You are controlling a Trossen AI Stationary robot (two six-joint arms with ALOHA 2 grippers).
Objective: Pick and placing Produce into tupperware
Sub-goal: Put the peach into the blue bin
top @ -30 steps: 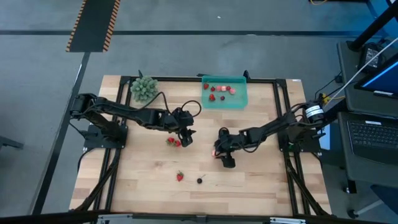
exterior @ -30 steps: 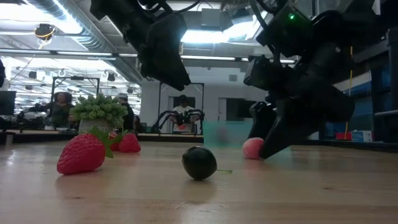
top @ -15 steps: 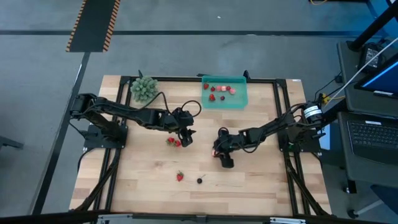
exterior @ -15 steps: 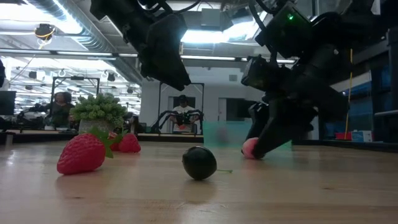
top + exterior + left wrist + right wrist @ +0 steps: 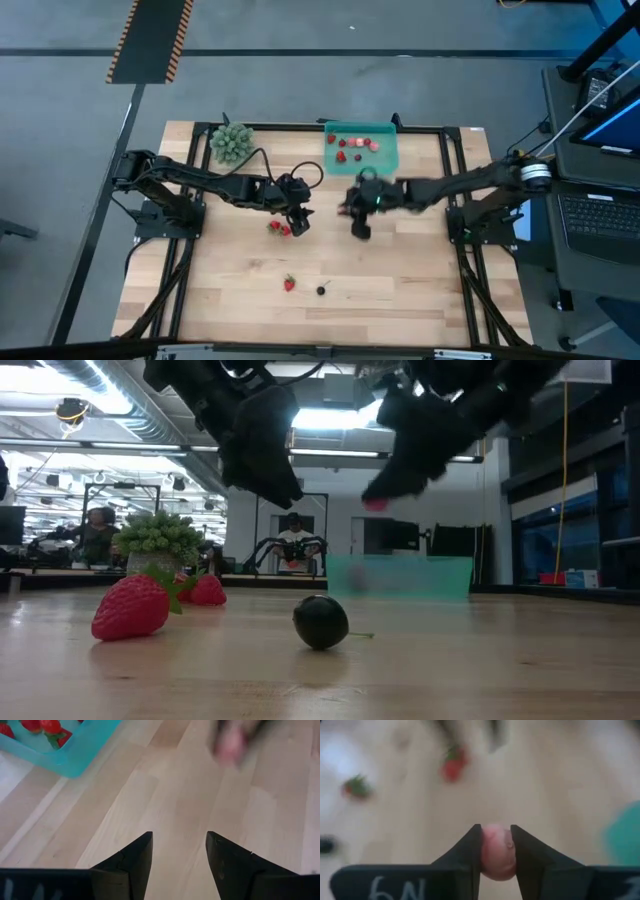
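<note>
The teal tupperware [image 5: 385, 162] sits at the table's far middle with several red and pink produce pieces [image 5: 352, 146] in it. My right gripper [image 5: 352, 212] hangs above the table just near of the tray, shut on a pink fruit piece [image 5: 496, 851], which also shows in the low view [image 5: 377, 503]. My left gripper [image 5: 298, 222] stands open over two strawberries [image 5: 280, 228] left of centre, touching nothing. A strawberry [image 5: 289, 284] and a dark berry [image 5: 321, 290] lie on the wood toward the near edge. My right gripper pinches the pink fruit piece by its two sides [image 5: 495, 840] between its two fingers. In the low view the fingers slant downward. The piece is lifted clear of the table, well above the wood.
A bushy green leafy clump [image 5: 231, 142] sits at the far left corner. Black frame rails [image 5: 455, 170] run along the table's sides. Bare wood lies near the front edge on the right [image 5: 410, 290].
My right gripper has shut on the pink piece that lay on the table, lifted it clear and carried it up and toward the far edge, nearer the tupperware.
</note>
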